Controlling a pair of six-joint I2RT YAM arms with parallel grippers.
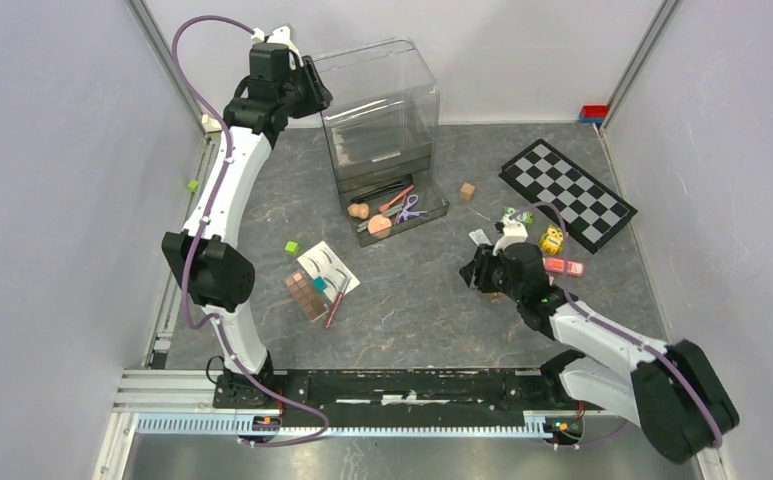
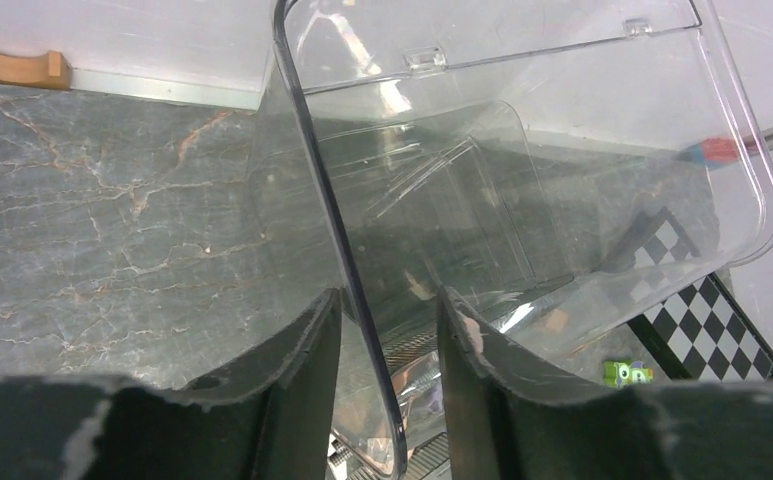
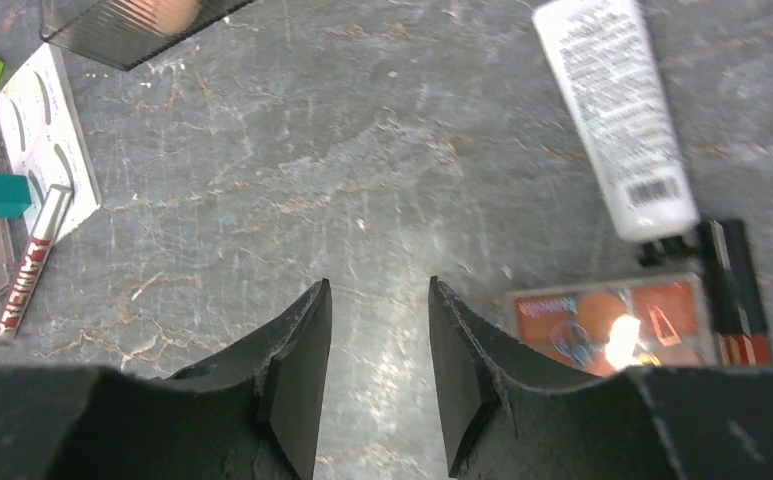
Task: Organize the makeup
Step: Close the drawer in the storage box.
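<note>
Right jaws hang half-open and empty, an orange palette (image 3: 612,325) just beside them; left jaws, arm stretched far, stand part-open astride the clear lid (image 2: 522,150).

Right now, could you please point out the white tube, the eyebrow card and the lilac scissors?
white tube (image 3: 612,110), right wrist view, middle of its body.
eyebrow card (image 1: 329,265), top view, centre of the card.
lilac scissors (image 1: 411,209), top view, its lilac part.

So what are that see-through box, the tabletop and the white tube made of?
The clear box looks like hard glossy plastic: transparent, with reflections and rounded moulded corners. The tabletop looks like grey veined stone or a printed laminate; I cannot tell which. The white tube seems smooth plastic, with printed text.
</note>
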